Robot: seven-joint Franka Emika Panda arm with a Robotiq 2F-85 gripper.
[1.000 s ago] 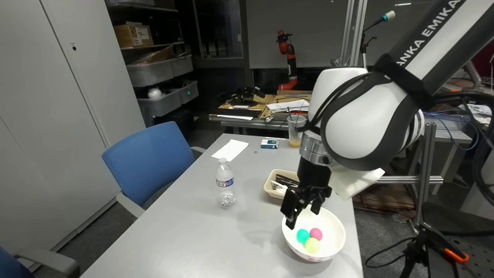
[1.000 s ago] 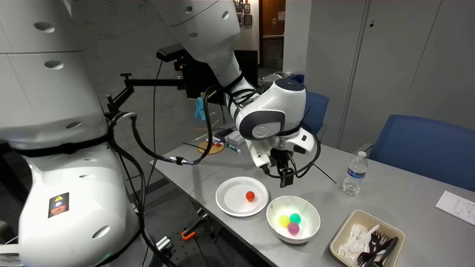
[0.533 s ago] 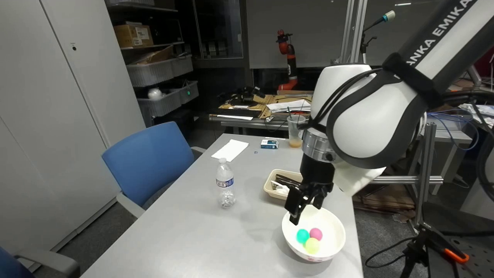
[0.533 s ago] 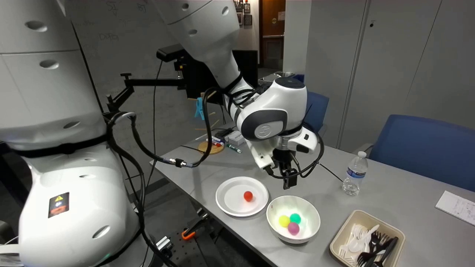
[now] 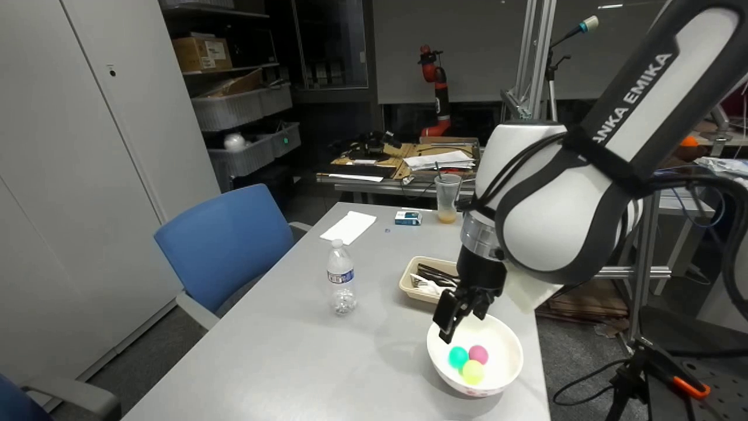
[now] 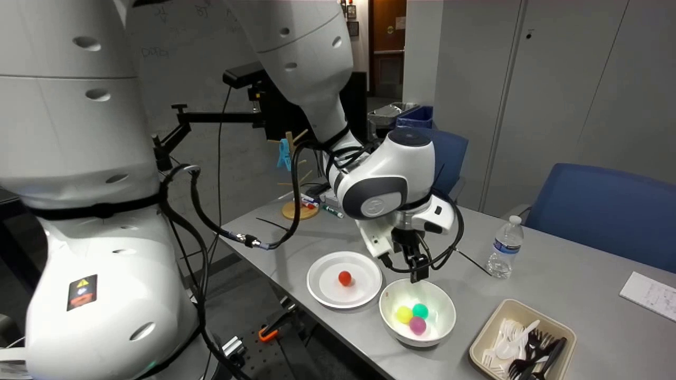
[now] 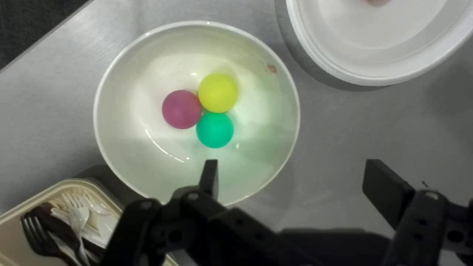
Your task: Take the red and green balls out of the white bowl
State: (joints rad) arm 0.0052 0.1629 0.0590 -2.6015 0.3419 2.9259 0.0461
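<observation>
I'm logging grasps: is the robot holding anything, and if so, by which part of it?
Nothing is held: the jaws stand open, and the green ball lies in the white bowl.

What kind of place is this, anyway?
Probably a robotics lab: a white robot arm fills the foreground, an orange-and-black robot arm stands farther back, and there seems to be a written-on whiteboard.

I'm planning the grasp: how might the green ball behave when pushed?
Being round, the green ball would probably roll. It seems to touch the yellow ball and purple ball, so both may shift. The white bowl has sloping sides, likely steering it back.
</observation>
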